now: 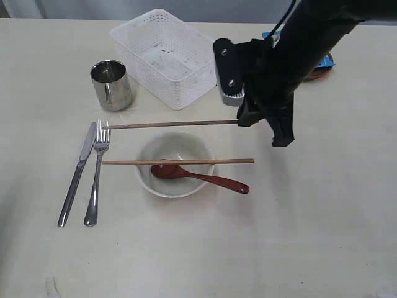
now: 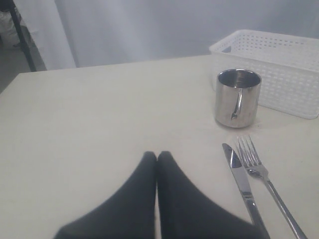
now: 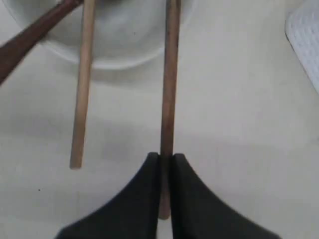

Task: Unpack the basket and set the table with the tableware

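Observation:
My right gripper [image 1: 244, 118] [image 3: 166, 158] is shut on the near end of one wooden chopstick [image 1: 170, 124] [image 3: 170, 74]. That chopstick runs level behind the bowl [image 1: 175, 164], and its far end reaches the fork's tines. The other chopstick [image 1: 177, 161] [image 3: 82, 84] lies across the bowl's rim, and the reddish-brown spoon [image 1: 198, 177] rests in the bowl. Knife [image 1: 77, 174] and fork [image 1: 97, 174] lie side by side left of the bowl. The steel cup [image 1: 111, 84] stands beside the empty white basket [image 1: 164, 56]. My left gripper [image 2: 157, 155] is shut and empty, over bare table left of the knife [image 2: 241, 181].
At the back right, mostly hidden by my right arm, are a brown plate [image 1: 319, 71] and a blue packet [image 1: 325, 61]. The left wrist view also shows the cup [image 2: 238, 97], fork [image 2: 259, 169] and basket [image 2: 279, 74]. Bare tabletop [image 1: 310, 236] lies in front and right of the bowl.

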Robot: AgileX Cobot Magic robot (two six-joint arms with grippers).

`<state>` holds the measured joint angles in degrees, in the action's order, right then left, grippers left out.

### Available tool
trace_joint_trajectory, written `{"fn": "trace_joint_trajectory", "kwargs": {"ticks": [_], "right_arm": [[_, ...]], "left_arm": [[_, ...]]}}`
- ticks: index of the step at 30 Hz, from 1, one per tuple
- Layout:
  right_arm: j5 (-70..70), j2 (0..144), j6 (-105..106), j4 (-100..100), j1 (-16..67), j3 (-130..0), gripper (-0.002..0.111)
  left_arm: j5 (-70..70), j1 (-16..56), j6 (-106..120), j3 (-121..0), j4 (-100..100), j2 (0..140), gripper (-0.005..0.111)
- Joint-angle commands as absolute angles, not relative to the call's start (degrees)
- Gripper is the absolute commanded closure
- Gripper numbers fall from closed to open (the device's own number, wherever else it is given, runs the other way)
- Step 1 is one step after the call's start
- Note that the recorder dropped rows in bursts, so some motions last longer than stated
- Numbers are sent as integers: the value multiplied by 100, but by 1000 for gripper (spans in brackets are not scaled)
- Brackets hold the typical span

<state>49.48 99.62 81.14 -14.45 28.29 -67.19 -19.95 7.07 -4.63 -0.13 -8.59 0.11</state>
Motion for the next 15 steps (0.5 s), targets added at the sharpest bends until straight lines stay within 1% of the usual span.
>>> {"fn": "trace_joint_trajectory", "kwargs": {"ticks": [1,10,15], "right_arm": [[4728,9911,7820,-1249,3242,-6697,109],[4685,9911,7028,-783,3340,-6697,109],[4563,9911,7028,-651,3340,-6319,109]], "left_arm": [[-1992,736,-476,0,-848,0,107],[-1992,736,-476,0,-870,0,107],[-1992,736,-476,0,-870,0,107]]}}
